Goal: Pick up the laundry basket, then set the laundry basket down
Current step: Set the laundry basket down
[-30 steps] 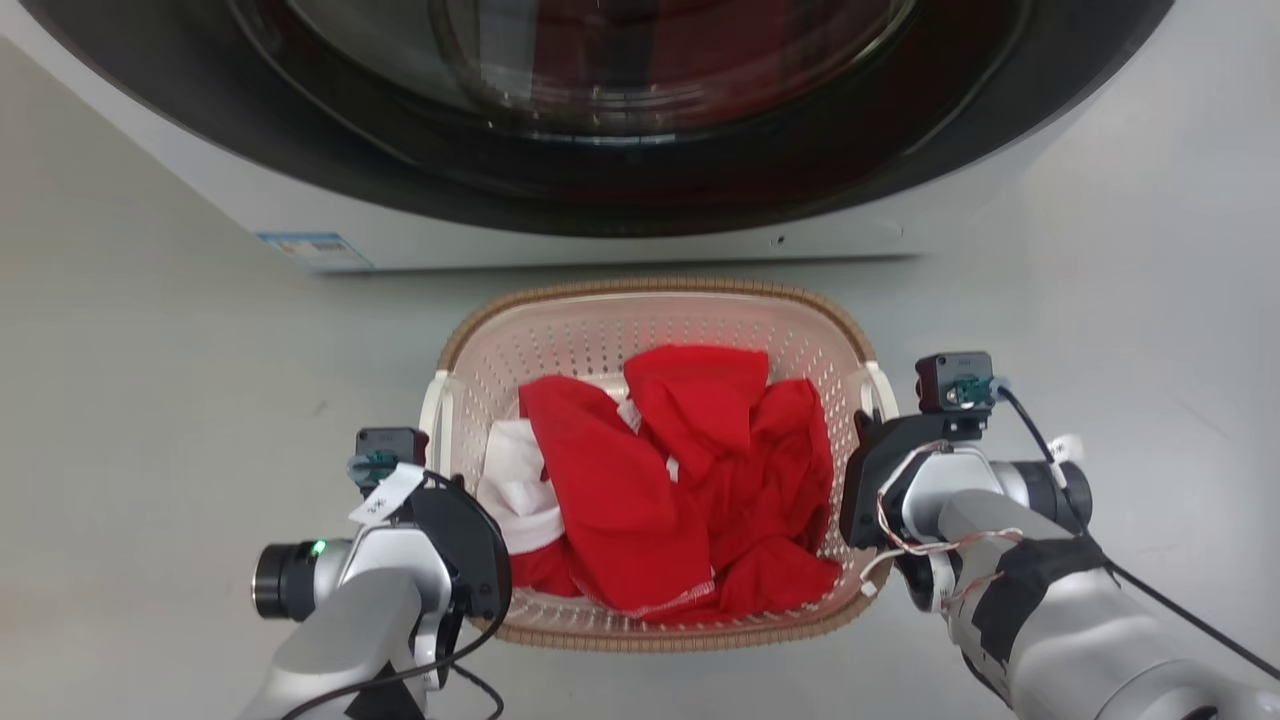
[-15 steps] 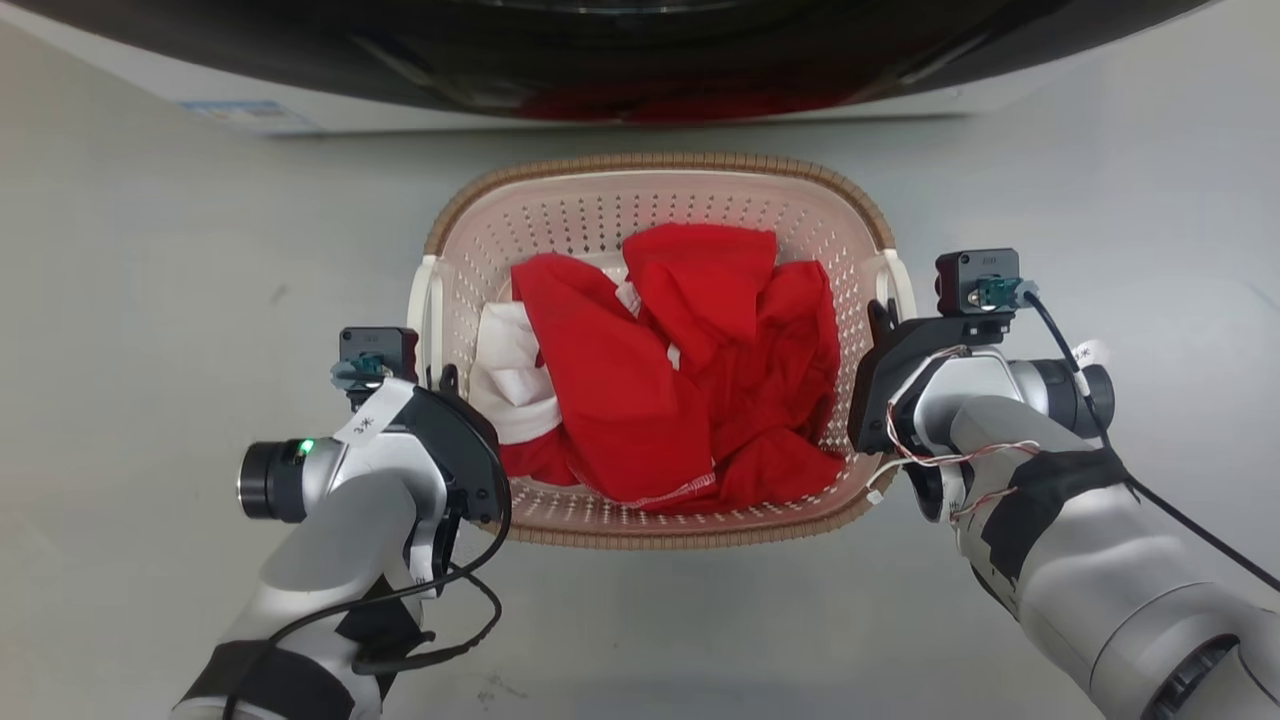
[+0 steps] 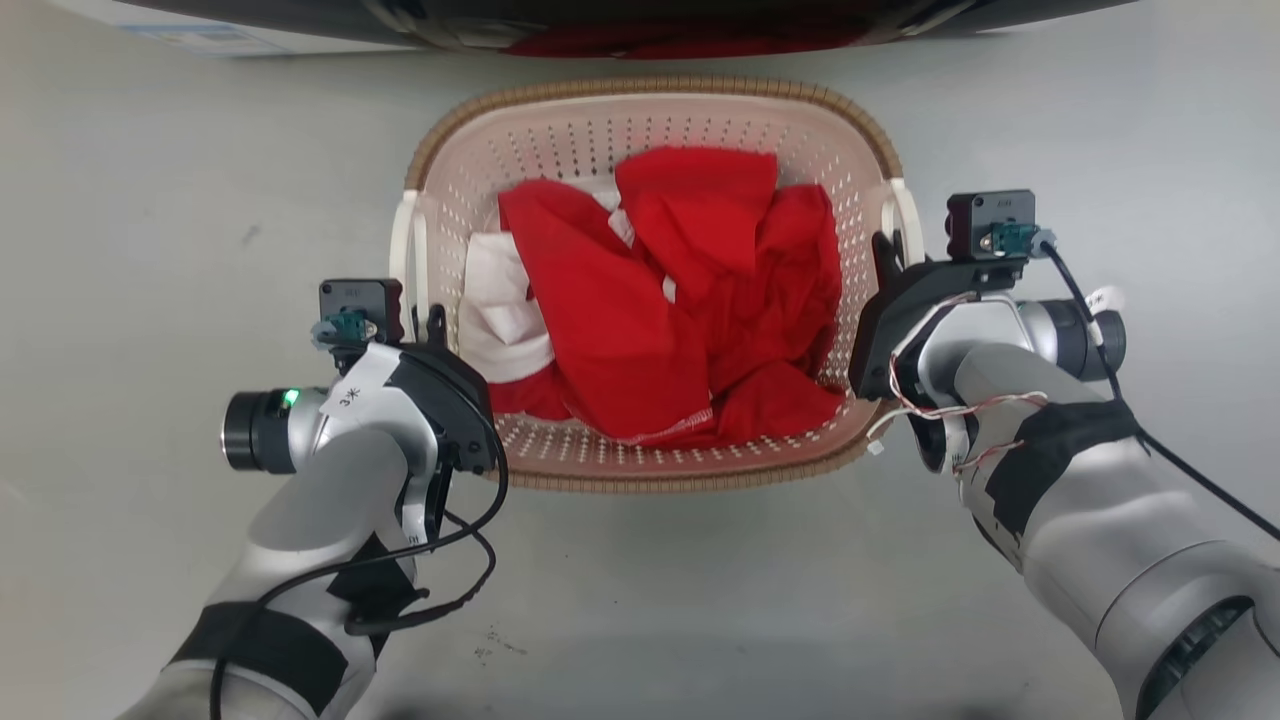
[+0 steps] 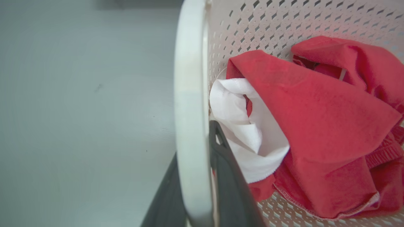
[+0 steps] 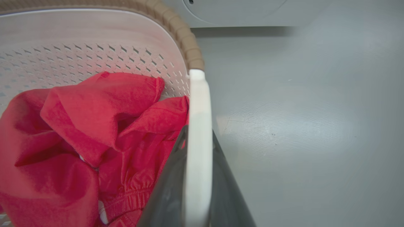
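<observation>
The laundry basket (image 3: 655,88) is cream with perforated walls and a brown woven rim, and it sits in the upper middle of the head view. Red clothes (image 3: 680,300) and a white cloth (image 3: 500,310) lie inside it. My left gripper (image 3: 432,322) is shut on the basket's white left handle (image 4: 191,126), one dark finger on each side of it. My right gripper (image 3: 886,250) is shut on the white right handle (image 5: 199,126) in the same way. I cannot tell whether the basket's underside touches the floor.
The dark round door and white front of a washer (image 3: 640,25) run along the top edge, just beyond the basket. Grey floor (image 3: 150,200) spreads to both sides and in front. A black cable (image 3: 470,560) hangs from my left arm.
The whole head view has shifted, so the washer has slid toward the top edge. The basket looks larger and nearer. Both grippers stay at the handles.
</observation>
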`<state>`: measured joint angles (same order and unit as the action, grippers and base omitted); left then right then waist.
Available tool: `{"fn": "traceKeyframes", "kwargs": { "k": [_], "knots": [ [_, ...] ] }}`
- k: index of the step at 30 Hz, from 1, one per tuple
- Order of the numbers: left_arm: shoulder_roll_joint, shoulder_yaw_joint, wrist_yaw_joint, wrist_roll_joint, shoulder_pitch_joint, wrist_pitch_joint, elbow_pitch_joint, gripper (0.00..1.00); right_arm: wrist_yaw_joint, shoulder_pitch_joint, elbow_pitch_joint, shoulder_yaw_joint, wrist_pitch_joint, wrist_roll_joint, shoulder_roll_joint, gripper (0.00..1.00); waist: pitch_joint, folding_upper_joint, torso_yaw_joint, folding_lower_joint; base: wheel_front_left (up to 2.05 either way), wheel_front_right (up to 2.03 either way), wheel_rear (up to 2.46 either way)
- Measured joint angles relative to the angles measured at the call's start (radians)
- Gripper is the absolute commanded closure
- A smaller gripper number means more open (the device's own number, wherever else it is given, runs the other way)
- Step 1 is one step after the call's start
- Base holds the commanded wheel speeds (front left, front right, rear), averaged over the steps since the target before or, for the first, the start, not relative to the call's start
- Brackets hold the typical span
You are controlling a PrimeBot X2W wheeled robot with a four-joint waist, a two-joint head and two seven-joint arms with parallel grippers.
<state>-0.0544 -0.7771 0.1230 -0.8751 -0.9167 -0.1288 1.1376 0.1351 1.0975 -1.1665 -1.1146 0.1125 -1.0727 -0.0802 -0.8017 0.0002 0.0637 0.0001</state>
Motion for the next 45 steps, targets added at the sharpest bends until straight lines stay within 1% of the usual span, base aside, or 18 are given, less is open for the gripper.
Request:
{"fn": "traceKeyframes", "kwargs": {
  "k": [12, 20, 21, 22, 23, 24, 25, 26, 35, 45],
  "knots": [
    [0.001, 0.005, 0.000, 0.013, -0.052, -0.051, 0.018, 1.00, 0.000, 0.046, -0.006, -0.001, 0.048, 0.009, -0.002, 1.00, -0.069, -0.0001, -0.006, -0.0001, 0.00, 0.00, 0.00],
    [0.003, 0.005, 0.000, 0.015, -0.062, -0.068, 0.031, 1.00, 0.000, 0.047, -0.006, -0.002, 0.069, 0.010, -0.002, 1.00, -0.079, -0.0003, -0.006, -0.0003, 0.00, 0.00, 0.00],
    [0.004, 0.006, 0.000, 0.015, -0.063, -0.069, 0.033, 1.00, 0.000, 0.047, -0.006, -0.002, 0.071, 0.010, -0.002, 0.78, -0.079, -0.0003, -0.006, -0.0003, 0.00, 0.00, 0.00],
    [0.005, 0.007, 0.000, 0.015, -0.064, -0.072, 0.035, 0.80, 0.000, 0.047, -0.007, -0.004, 0.072, 0.010, -0.001, 0.60, -0.079, -0.0003, -0.006, -0.0003, 0.00, 0.00, 0.00],
    [0.007, 0.007, 0.000, 0.015, -0.065, -0.072, 0.037, 0.63, 0.000, 0.046, -0.009, -0.006, 0.072, 0.010, 0.002, 0.27, -0.079, -0.0002, -0.006, -0.0002, 0.00, 0.00, 0.00],
    [0.010, 0.006, 0.000, 0.015, -0.065, -0.072, 0.041, 0.54, 0.000, 0.045, -0.010, -0.007, 0.072, 0.010, 0.005, 0.00, -0.078, -0.0002, -0.006, -0.0002, 0.00, 0.00, 0.00],
    [0.015, 0.006, 0.000, 0.015, -0.065, -0.072, 0.043, 0.09, -0.001, 0.044, -0.011, -0.008, 0.072, 0.010, 0.009, 0.00, -0.077, -0.0002, -0.006, 0.0000, 0.00, 0.00, 0.00],
    [0.019, 0.006, 0.000, 0.015, -0.065, -0.073, 0.044, 0.00, -0.003, 0.043, -0.011, -0.010, 0.072, 0.010, 0.013, 0.00, -0.074, -0.0001, -0.005, -0.0001, 0.00, 0.00, 0.00],
    [0.023, 0.008, 0.000, 0.014, -0.063, -0.084, 0.061, 0.00, -0.003, 0.038, -0.010, -0.012, 0.074, 0.008, 0.015, 0.00, -0.038, -0.0002, -0.003, -0.0001, 0.00, 0.00, 0.00],
    [0.024, 0.011, -0.010, 0.014, -0.046, -0.095, 0.076, 0.00, -0.003, 0.021, -0.022, -0.012, 0.083, -0.002, 0.016, 0.00, 0.029, -0.0002, -0.010, -0.0001, 0.00, 0.00, 0.00]
  ]
}}
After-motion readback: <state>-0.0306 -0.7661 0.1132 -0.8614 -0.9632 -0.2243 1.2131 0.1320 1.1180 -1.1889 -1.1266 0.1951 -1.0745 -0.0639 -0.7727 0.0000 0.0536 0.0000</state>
